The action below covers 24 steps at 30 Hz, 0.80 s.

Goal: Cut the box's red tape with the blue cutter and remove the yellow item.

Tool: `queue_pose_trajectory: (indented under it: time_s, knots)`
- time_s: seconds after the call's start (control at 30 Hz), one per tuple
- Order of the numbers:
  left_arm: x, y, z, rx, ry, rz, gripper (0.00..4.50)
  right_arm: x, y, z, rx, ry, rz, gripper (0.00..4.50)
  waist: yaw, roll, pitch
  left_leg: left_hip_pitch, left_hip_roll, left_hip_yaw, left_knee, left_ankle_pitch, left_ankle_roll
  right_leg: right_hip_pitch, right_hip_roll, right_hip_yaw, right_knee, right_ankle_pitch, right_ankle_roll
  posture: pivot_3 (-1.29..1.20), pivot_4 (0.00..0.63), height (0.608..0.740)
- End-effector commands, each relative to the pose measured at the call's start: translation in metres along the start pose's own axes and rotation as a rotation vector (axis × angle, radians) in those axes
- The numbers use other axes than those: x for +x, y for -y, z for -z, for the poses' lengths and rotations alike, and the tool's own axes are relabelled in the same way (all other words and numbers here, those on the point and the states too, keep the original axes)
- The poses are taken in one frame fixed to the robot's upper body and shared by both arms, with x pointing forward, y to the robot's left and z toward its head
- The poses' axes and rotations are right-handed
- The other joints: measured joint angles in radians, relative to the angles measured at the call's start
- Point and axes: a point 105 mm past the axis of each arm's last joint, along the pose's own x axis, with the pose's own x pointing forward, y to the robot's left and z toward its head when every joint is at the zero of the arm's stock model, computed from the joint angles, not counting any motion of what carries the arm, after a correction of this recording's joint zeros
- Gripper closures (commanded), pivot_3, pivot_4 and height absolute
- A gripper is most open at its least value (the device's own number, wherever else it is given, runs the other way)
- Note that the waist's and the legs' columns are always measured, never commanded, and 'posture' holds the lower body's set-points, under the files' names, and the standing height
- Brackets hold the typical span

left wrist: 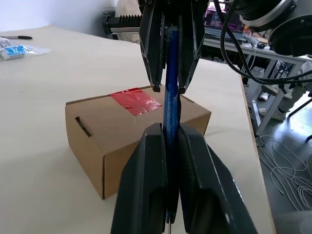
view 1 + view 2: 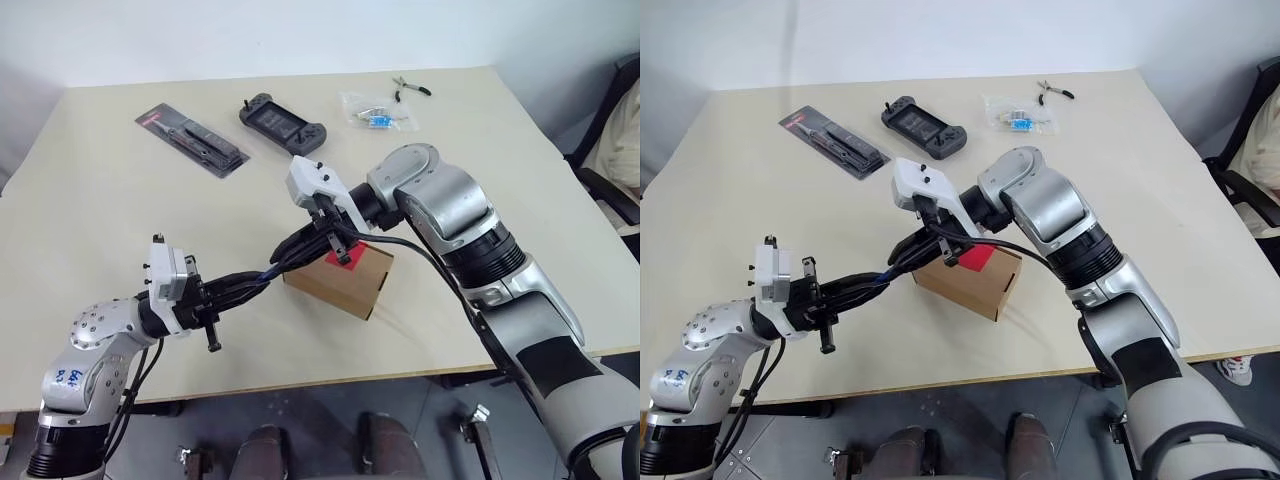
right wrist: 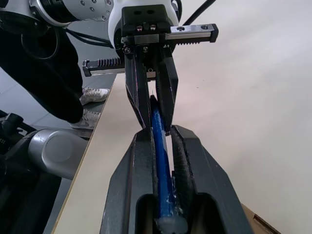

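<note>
On the pale table (image 2: 120,210) the box (image 2: 345,280) sits with its red tape (image 1: 135,101) uncut; both grippers — left gripper (image 2: 262,283), right gripper (image 2: 340,245) — pinch the blue cutter (image 1: 170,112) above it; a handover, I judge; next, left releases.

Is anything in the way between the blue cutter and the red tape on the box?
Nothing visible is. The blue cutter is held by both the left gripper and the right gripper, just above the box, with open air down to the red tape.
</note>
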Motion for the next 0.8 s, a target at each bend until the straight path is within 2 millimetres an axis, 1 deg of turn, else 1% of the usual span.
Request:
queue_pose_trajectory:
  time_s: [0.03, 0.1, 0.2, 0.33, 0.37, 0.53, 0.6, 0.67, 0.73, 0.8]
  knots:
    - [0.0, -0.003, -0.006, 0.033, 0.006, -0.018, 4.13, -0.004, 0.003, -0.006, -0.018, 0.028, 0.033, 4.34, 0.0, 0.0, 0.0, 0.0, 0.0, 0.0, 0.0, 0.0, 0.0, 0.0, 0.0, 0.0, 0.0, 0.0, 0.0, 0.0, 0.15, 0.74]
    - [-0.001, -0.006, -0.001, 0.023, -0.032, -0.041, 4.13, -0.006, 0.002, -0.008, -0.016, 0.037, 0.032, 4.34, 0.0, 0.0, 0.0, 0.0, 0.0, 0.0, 0.0, 0.0, 0.0, 0.0, 0.0, 0.0, 0.0, 0.0, 0.0, 0.0, 0.15, 0.74]
    - [-0.002, -0.008, 0.0, 0.011, -0.045, -0.056, 3.53, -0.011, 0.002, -0.013, -0.012, 0.053, 0.044, 4.34, 0.0, 0.0, 0.0, 0.0, 0.0, 0.0, 0.0, 0.0, 0.0, 0.0, 0.0, 0.0, 0.0, 0.0, 0.0, 0.0, 0.15, 0.74]
    - [-0.006, -0.011, -0.002, 0.013, -0.047, -0.066, 2.28, -0.021, 0.004, -0.022, -0.001, 0.086, 0.079, 4.34, 0.0, 0.0, 0.0, 0.0, 0.0, 0.0, 0.0, 0.0, 0.0, 0.0, 0.0, 0.0, 0.0, 0.0, 0.0, 0.0, 0.15, 0.74]
    - [-0.009, -0.012, -0.003, 0.016, -0.051, -0.075, 2.02, -0.024, 0.004, -0.024, 0.004, 0.095, 0.093, 4.34, 0.0, 0.0, 0.0, 0.0, 0.0, 0.0, 0.0, 0.0, 0.0, 0.0, 0.0, 0.0, 0.0, 0.0, 0.0, 0.0, 0.15, 0.74]
    - [-0.019, -0.02, -0.004, 0.033, -0.069, -0.115, 0.45, -0.031, 0.007, -0.025, 0.019, 0.109, 0.135, 4.34, -0.001, 0.0, 0.0, 0.0, 0.0, 0.0, 0.0, 0.0, 0.0, 0.0, 0.0, 0.0, 0.0, 0.0, 0.0, 0.0, 0.15, 0.74]
    - [-0.028, -0.024, -0.004, 0.038, -0.089, -0.139, 0.0, -0.035, 0.007, -0.024, 0.026, 0.111, 0.157, 4.34, -0.001, 0.0, 0.0, 0.0, 0.0, 0.0, 0.0, 0.0, 0.0, 0.0, 0.0, 0.0, 0.0, 0.0, 0.0, 0.0, 0.15, 0.74]
    - [-0.043, -0.033, -0.004, 0.05, -0.123, -0.194, 0.0, -0.043, 0.01, -0.023, 0.042, 0.117, 0.2, 4.34, -0.001, 0.0, 0.0, 0.0, 0.0, 0.0, 0.0, 0.0, 0.0, -0.001, 0.0, 0.0, 0.0, 0.0, 0.0, 0.0, 0.15, 0.74]
    - [-0.054, -0.038, -0.006, 0.056, -0.141, -0.233, 0.0, -0.052, 0.013, -0.02, 0.055, 0.12, 0.256, 4.34, -0.002, 0.0, 0.0, 0.0, 0.0, 0.0, -0.001, 0.0, 0.0, -0.001, 0.0, 0.0, 0.0, 0.0, 0.0, 0.0, 0.15, 0.74]
    - [-0.057, -0.038, -0.01, 0.063, -0.143, -0.237, 0.0, -0.064, 0.019, -0.018, 0.073, 0.13, 0.347, 4.34, -0.001, -0.001, 0.0, -0.001, 0.0, 0.0, 0.0, 0.0, 0.0, -0.001, 0.0, 0.0, 0.0, 0.0, 0.0, 0.0, 0.15, 0.74]
